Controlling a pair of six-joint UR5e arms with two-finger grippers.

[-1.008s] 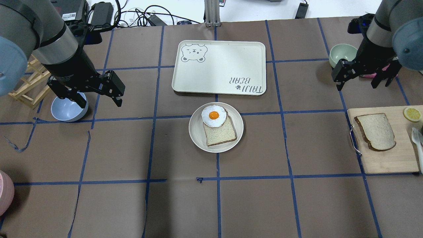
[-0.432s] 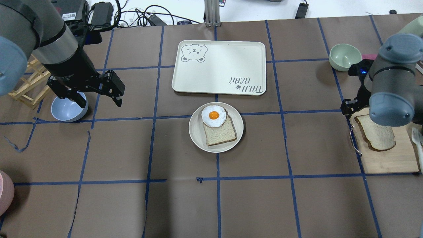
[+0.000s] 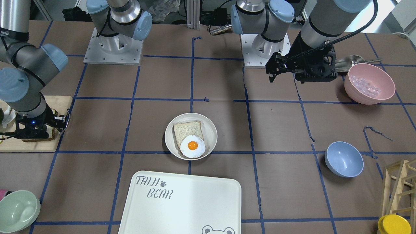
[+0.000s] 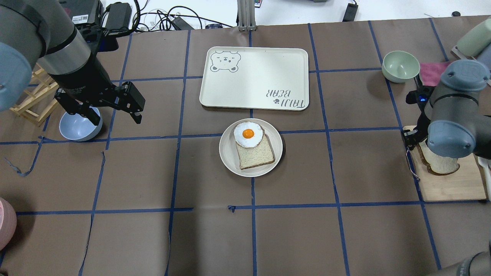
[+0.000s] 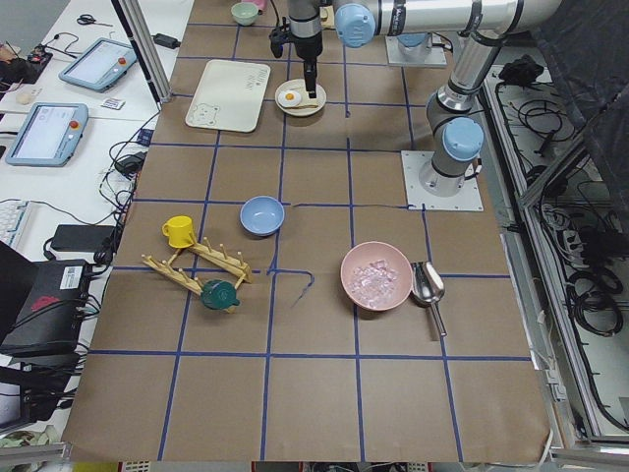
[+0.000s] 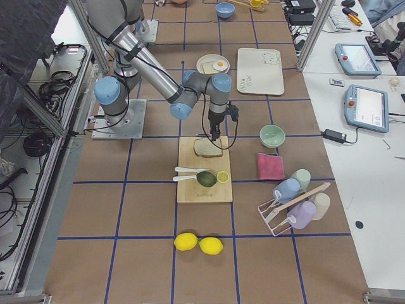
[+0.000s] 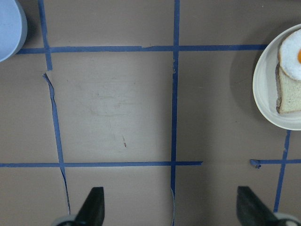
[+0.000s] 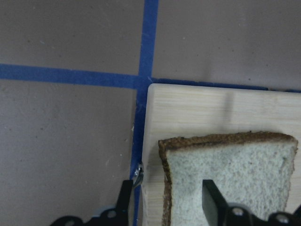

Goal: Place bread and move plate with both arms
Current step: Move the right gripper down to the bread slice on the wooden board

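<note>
The bread (image 4: 441, 166) lies flat on a wooden cutting board (image 4: 452, 188) at the right. My right gripper (image 8: 167, 202) is open and low over the bread's (image 8: 235, 160) left crust edge. One finger is over the slice, the other beside the board's (image 8: 197, 108) edge. My wrist hides most of it in the overhead view. The plate (image 4: 228, 153) sits mid-table and holds a paler slice and a fried egg (image 4: 248, 134). My left gripper (image 4: 109, 115) is open and empty, hovering by the blue bowl (image 4: 76, 128), well left of the plate (image 7: 265, 94).
The white TAIJI BEAR tray (image 4: 261, 73) lies just beyond the plate. A green bowl (image 4: 401, 65) and a pink cloth (image 4: 431, 73) are behind the board. A wooden rack (image 4: 30, 99) is at far left. A pink bowl (image 3: 369, 83) stands near my left arm.
My right arm has swung from beside the green bowl to the cutting board, and its gripper has come down over the bread's left edge. The left arm has not moved.
</note>
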